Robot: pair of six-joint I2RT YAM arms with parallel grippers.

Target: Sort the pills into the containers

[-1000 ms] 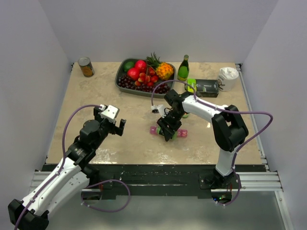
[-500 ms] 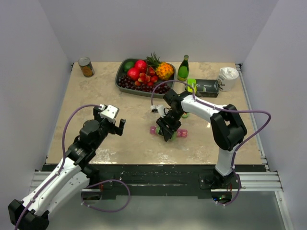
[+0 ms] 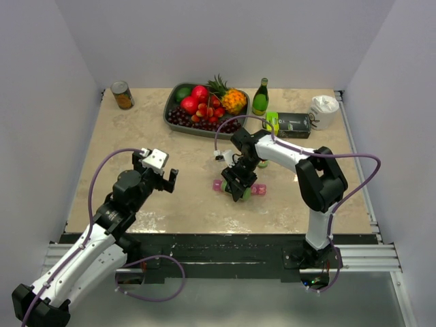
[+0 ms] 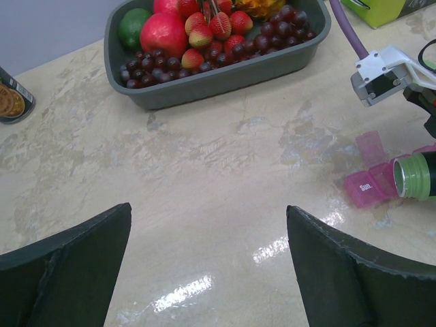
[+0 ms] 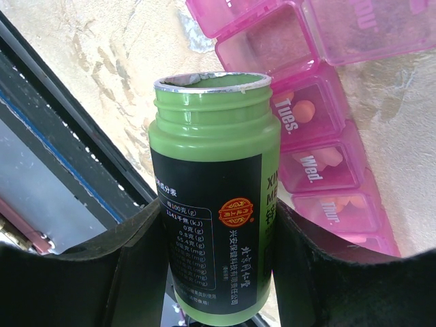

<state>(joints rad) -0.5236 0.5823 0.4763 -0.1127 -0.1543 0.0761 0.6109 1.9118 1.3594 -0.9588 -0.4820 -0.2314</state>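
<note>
The pink pill organizer (image 3: 253, 189) lies mid-table, partly hidden by my right gripper (image 3: 239, 188). In the right wrist view the organizer (image 5: 320, 102) has open compartments; orange pills (image 5: 304, 108) lie in the Tues, Wed and Thur cells. My right gripper (image 5: 212, 238) is shut on an uncapped green bottle (image 5: 212, 204) with a black label, tilted with its mouth at the organizer's edge. The left wrist view shows the organizer's end (image 4: 371, 181) and the bottle mouth (image 4: 414, 176) at far right. My left gripper (image 4: 208, 266) is open and empty over bare table, left of the organizer (image 3: 155, 178).
A grey tray (image 3: 170, 120) of fruit stands at the back, with a green glass bottle (image 3: 260, 97), a dark box (image 3: 293, 124) and a white crumpled object (image 3: 324, 109) to its right. A can (image 3: 122, 95) stands at back left.
My right gripper with the green bottle has stayed over the organizer. The left arm has not moved.
</note>
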